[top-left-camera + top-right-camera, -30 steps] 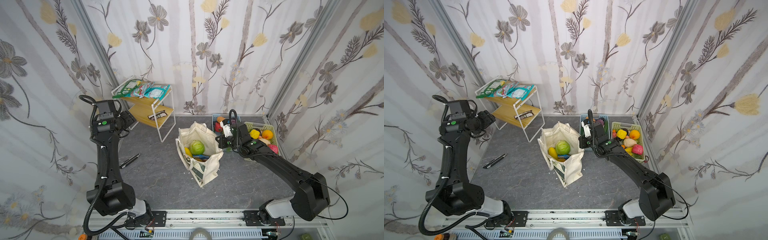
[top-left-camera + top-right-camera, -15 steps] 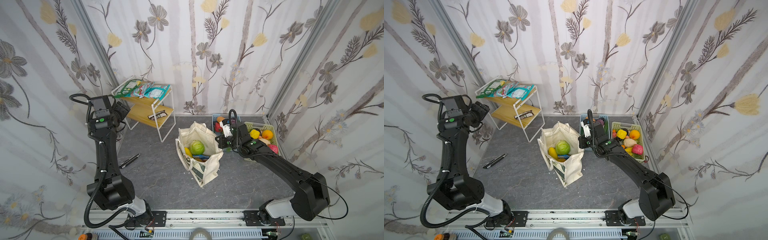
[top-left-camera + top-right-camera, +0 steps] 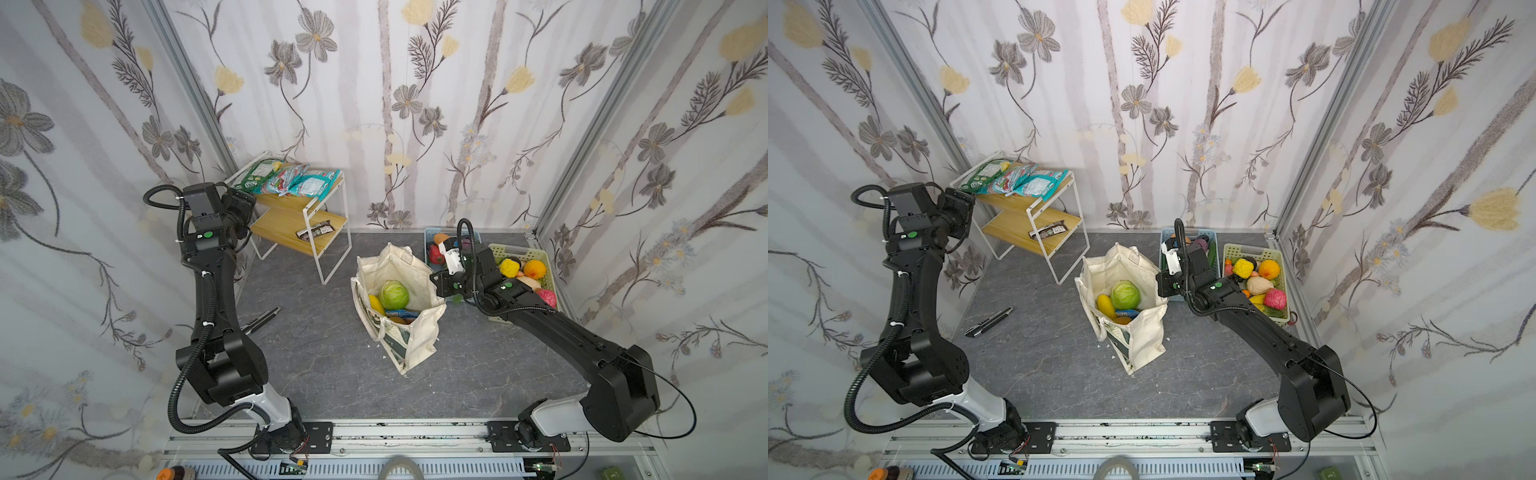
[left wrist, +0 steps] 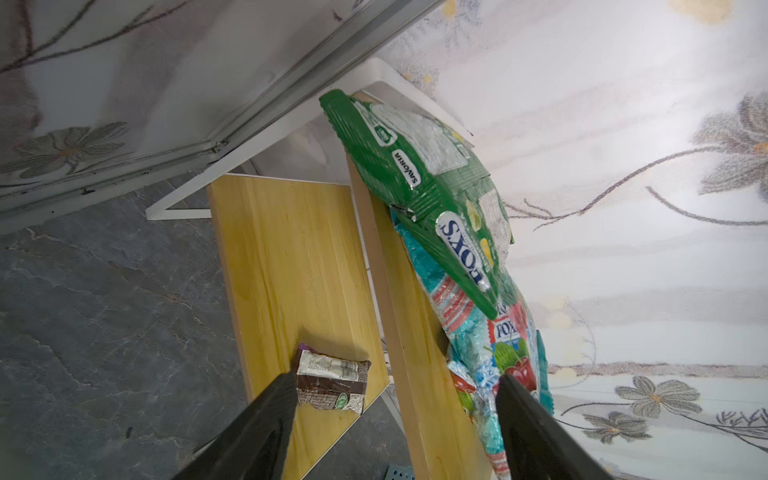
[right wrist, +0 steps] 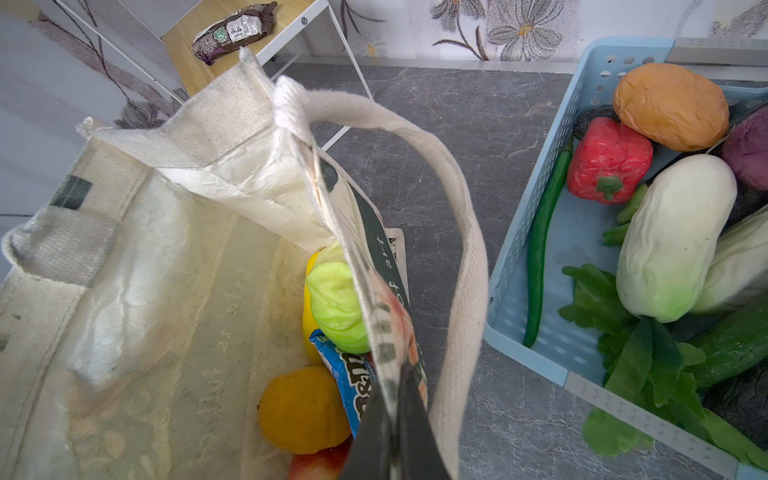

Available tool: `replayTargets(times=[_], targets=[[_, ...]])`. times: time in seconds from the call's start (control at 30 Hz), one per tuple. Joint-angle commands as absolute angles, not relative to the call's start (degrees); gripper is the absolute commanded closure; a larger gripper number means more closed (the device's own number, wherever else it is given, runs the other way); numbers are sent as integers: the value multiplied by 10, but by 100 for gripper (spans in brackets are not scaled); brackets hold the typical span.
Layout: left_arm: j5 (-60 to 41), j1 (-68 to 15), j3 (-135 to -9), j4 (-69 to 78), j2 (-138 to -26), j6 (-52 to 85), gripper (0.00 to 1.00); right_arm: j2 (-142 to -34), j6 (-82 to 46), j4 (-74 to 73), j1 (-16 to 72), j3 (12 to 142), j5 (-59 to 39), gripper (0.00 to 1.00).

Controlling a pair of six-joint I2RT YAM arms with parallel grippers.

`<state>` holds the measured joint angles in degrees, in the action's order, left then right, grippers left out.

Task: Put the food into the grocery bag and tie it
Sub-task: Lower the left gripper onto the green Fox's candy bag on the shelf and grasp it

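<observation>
While the grocery bag point(image 3: 415, 340) stands mid-tabletop point(image 3: 316, 365) with the cabbage point(image 3: 393, 294) already inside, the right pincer point(image 5: 395, 419) is clamped on its rim, holding the mouth wide. Jaws spread and empty, the left pincer point(image 4: 395, 384) faces the shelf point(image 4: 291, 257) near the green packet point(image 4: 415, 183). Advice: pinch that packet's free edge and lift it clear of the teal packets point(image 4: 490, 365) beneath.

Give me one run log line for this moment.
left gripper: open, facing snack packets | right gripper: shut on grocery bag rim | cabbage in bag
</observation>
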<state>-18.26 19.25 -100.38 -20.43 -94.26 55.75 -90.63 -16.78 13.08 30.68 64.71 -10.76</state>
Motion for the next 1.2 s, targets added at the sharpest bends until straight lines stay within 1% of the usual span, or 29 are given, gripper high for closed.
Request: replayTargets(times=[0.0,0.4,0.77,0.93,1.17], targets=[[-200,195,-1020,-148,-953,601,22,-906,-164,107,306,643,-117,100],[-228,197,-1091,-126,-1021,646,23,-905,-166,109,307,646,-116,100],[-232,196,-1167,-146,-1088,646,29,-911,-167,116,308,657,-115,100],[-236,190,-1195,-150,-1114,653,30,-911,-166,120,308,663,-111,100],[-238,187,-1233,-166,-1141,651,38,-911,-166,124,309,667,-108,100]])
